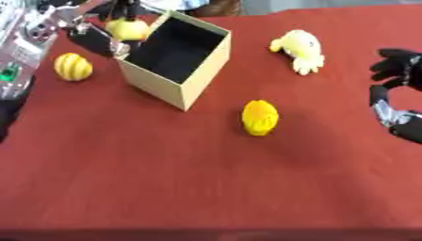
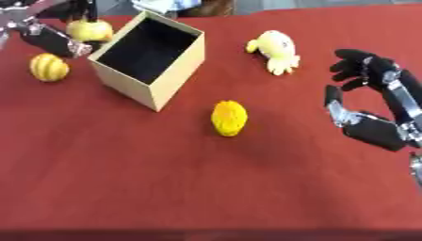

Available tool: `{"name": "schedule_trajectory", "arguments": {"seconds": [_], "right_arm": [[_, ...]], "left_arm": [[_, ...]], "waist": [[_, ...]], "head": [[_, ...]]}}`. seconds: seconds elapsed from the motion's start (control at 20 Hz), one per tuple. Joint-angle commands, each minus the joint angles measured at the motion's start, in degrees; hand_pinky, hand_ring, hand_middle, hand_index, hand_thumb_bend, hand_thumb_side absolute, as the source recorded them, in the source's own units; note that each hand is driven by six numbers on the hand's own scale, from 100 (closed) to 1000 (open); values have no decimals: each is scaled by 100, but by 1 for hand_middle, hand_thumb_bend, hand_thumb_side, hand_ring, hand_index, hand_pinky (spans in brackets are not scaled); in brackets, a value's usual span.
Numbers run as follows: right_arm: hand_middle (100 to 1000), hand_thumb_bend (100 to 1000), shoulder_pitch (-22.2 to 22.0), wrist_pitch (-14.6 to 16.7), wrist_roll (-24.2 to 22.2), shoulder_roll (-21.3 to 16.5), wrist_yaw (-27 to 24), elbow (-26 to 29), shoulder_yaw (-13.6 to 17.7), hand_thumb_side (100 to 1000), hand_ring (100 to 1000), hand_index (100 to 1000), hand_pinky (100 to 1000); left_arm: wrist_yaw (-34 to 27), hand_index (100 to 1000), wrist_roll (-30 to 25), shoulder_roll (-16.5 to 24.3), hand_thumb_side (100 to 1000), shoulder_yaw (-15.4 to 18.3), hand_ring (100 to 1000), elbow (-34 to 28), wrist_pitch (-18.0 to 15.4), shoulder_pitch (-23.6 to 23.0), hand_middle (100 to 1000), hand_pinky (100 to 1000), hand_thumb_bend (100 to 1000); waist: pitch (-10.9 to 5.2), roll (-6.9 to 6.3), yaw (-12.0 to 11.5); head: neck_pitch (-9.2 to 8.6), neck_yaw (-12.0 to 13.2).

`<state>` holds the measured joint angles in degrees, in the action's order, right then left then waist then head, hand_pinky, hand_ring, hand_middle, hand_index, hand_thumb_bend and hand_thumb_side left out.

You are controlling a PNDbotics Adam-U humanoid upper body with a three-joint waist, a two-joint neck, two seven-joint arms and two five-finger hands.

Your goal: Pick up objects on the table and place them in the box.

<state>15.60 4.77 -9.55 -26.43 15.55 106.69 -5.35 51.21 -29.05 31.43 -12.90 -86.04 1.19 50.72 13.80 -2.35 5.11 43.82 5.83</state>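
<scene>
An open tan cardboard box [image 1: 191, 82] with a dark inside stands at the upper left of the red table. My left hand [image 1: 97, 39] hovers at the box's far left corner, its fingers curled round a round yellow fruit [image 1: 128, 29]. A striped yellow gourd [image 1: 72, 66] lies left of the box. An orange-yellow bumpy fruit [image 1: 260, 117] rests in front of the box, to its right. A pale yellow plush toy [image 1: 300, 50] lies at the upper right. My right hand [image 2: 371, 113] hangs at the right edge, fingers and thumb loosely curved, holding nothing.
The red tablecloth [image 1: 165, 188] stretches bare across the whole near half. Dark shapes and a pale object sit beyond the table's far edge.
</scene>
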Motion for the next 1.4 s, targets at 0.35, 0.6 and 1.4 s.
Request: {"name": "schedule_trajectory", "arguments": {"seconds": [0.35,0.6,1.4], "right_arm": [[711,100,61,16,-22,-56,-20,61,17,334,721,894,649],[711,100,65,21,-36,-35,-26,59,10,335,721,894,649],[710,100,-22,12,-9,-69,10,26,68,343,720,893,649]], "left_arm": [[784,641,462,-589,100,42,463,1270,333,431,467,578,457],[1023,724,1089,-787,121,199,535,2596,76,621,553,641,490],[-835,807,1624,633,203,681,589,1970,-251,236,619,694,517]], "waist": [[-144,-10,22],[-138,11,35],[-139,-43,-102]], "head": [[4,-32],[-16,-39],[7,-163]]}}
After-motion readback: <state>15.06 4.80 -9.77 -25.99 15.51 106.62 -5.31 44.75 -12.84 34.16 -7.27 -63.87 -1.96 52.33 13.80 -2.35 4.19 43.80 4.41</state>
